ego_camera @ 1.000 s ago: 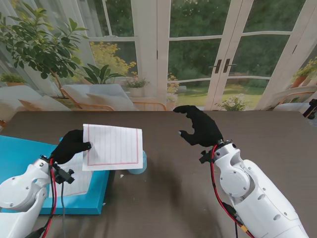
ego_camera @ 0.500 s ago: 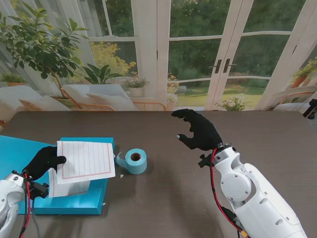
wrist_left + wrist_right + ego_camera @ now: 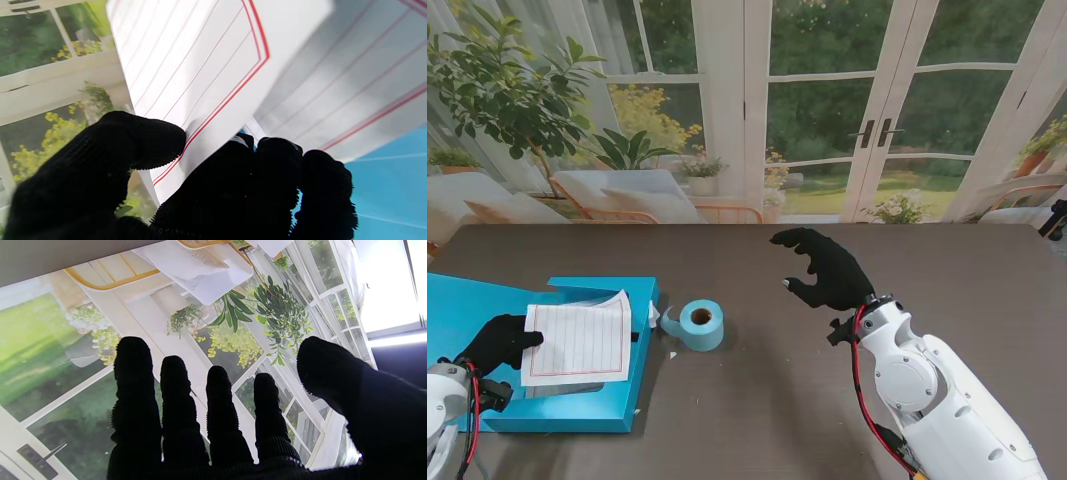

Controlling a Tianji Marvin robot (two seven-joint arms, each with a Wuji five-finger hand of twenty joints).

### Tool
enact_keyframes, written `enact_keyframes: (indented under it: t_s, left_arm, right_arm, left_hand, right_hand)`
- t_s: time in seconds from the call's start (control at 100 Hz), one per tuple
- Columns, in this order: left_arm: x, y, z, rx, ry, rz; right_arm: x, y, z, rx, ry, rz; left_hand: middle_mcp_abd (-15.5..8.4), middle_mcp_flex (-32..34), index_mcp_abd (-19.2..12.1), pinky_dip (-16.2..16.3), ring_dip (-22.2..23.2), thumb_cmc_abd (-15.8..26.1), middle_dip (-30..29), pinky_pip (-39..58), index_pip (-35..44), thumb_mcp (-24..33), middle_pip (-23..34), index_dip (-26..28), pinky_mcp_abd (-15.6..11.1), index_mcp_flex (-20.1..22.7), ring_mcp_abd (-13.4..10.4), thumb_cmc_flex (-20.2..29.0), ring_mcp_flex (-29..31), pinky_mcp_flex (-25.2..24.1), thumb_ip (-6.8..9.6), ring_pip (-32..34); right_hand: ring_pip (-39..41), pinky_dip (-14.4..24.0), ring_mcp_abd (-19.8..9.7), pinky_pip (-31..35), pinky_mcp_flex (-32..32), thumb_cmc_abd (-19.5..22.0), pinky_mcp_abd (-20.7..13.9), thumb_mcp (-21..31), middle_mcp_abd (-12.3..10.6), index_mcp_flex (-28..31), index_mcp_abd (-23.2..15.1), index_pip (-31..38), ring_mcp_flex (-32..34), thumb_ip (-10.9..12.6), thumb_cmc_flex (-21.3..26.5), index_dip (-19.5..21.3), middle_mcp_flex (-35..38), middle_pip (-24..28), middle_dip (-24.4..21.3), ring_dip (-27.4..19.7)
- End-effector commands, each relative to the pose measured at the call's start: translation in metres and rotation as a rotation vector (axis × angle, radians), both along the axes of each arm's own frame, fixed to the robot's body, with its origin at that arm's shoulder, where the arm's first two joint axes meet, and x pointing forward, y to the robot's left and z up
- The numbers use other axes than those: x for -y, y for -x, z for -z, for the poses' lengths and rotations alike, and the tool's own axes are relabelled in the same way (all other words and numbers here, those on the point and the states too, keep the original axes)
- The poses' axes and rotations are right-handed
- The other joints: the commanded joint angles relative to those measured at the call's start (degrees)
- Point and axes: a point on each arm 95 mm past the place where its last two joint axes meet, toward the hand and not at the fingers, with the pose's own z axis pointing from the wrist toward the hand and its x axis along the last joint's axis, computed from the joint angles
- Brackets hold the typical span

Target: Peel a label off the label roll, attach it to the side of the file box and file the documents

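Table [image 3: 827,400]: dark, carrying everything.

File box [image 3: 467,300]: blue, lying open at my left edge; sheets already inside.

Right hand [image 3: 825,270]: raised over the table's middle, fingers spread, holding nothing.

Left hand [image 3: 495,343]: thumb and fingers pinching the near-left edge of a ruled sheet [image 3: 577,338], which sits over the box.

Label roll [image 3: 699,324]: just right of the box, loose tail pointing toward it.

Judgement: filing step in hand. Lower the sheet flat, square its edges to the sheets underneath, release only once it rests; far corner curls, so watch it.
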Motion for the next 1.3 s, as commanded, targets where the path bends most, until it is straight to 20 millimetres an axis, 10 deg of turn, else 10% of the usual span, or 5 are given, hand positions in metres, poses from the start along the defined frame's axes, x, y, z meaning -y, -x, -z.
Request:
enact_keyframes:
  t_s: [0.0,0.26,0.78,0.92,1.29]
  left_arm:
    - [0.0,0.001,0.006,-0.025,-0.002,-0.009]
    - [-0.005,-0.003,0.015,-0.049,-0.07,-0.086]
    - [0.001,-0.021,0.019,-0.104,-0.246,-0.09]
    - [0.006,-0.024,0.019,-0.124,-0.247,-0.065]
    - [0.014,-0.018,0.001,-0.218,-0.298,0.002]
  right_arm:
    - [-0.002,0.003,0.004,-0.015,0.006,-0.013]
    - [-0.001,0.004,0.008,-0.031,0.006,-0.012]
    - [0.002,0.007,0.011,-0.063,0.003,-0.006]
    - [0.003,0.006,0.012,-0.067,0.001,-0.005]
    - [0.004,0.005,0.012,-0.073,-0.006,-0.002]
  left_hand:
    - [-5.0,0.6,1.8,1.2,0.9,-1.5,1.3,1.5,2.5,2.3,0.3,1.7,-2.2,-1.7,1.0,5.2,-1.0,-1.0,-1.81,2.1]
    - [-4.2,-2.2,1.4,2.2,1.0,-1.5,2.0,0.8,2.3,3.1,-0.4,2.6,-2.2,-4.4,1.6,5.9,-2.8,-2.1,-3.35,1.4]
    - [1.8,-19.0,5.6,4.4,0.5,2.5,3.8,-9.0,-19.1,7.3,-15.5,4.2,-7.8,-15.7,3.2,1.1,-20.4,-17.2,7.06,-11.5]
    - [4.6,-27.1,6.9,-0.4,-3.2,6.2,-7.3,-13.6,-30.9,2.0,-17.3,6.2,-9.4,-16.1,4.4,0.5,-27.0,-24.5,10.73,-20.9]
    - [6.9,-35.6,7.9,-10.4,-15.4,9.3,-35.5,-31.6,-47.6,-3.6,-28.6,-1.8,-11.6,-16.4,4.2,-0.5,-38.2,-32.4,6.83,-45.1]
  right_hand:
    - [-0.5,1.2,-0.8,-1.2,-26.1,1.5,-1.6,-0.7,-0.1,0.0,-1.4,-0.7,0.6,0.5,-1.4,-0.3,0.6,-0.7,-0.5,-0.4]
    - [-0.4,1.3,-0.8,-1.2,-26.2,2.0,-1.7,-0.8,0.0,-0.1,-1.2,-0.8,0.7,0.6,-1.5,-0.2,0.6,-0.7,-0.5,-0.3]
    - [-0.2,1.4,-0.7,-1.3,-26.3,3.0,-1.6,-1.2,0.4,-0.3,-0.4,-0.7,1.0,0.7,-1.7,-0.1,0.6,-0.7,-0.4,-0.2]
    - [-0.2,1.4,-0.6,-1.4,-26.2,3.2,-1.6,-1.2,0.5,-0.5,0.2,-0.6,1.2,0.7,-1.6,0.0,0.5,-0.7,-0.4,-0.2]
    - [-0.2,1.5,-0.6,-1.6,-26.4,3.5,-1.6,-1.3,0.8,-0.7,0.8,-0.4,1.1,0.8,-1.7,0.0,0.4,-0.7,-0.4,-0.2]
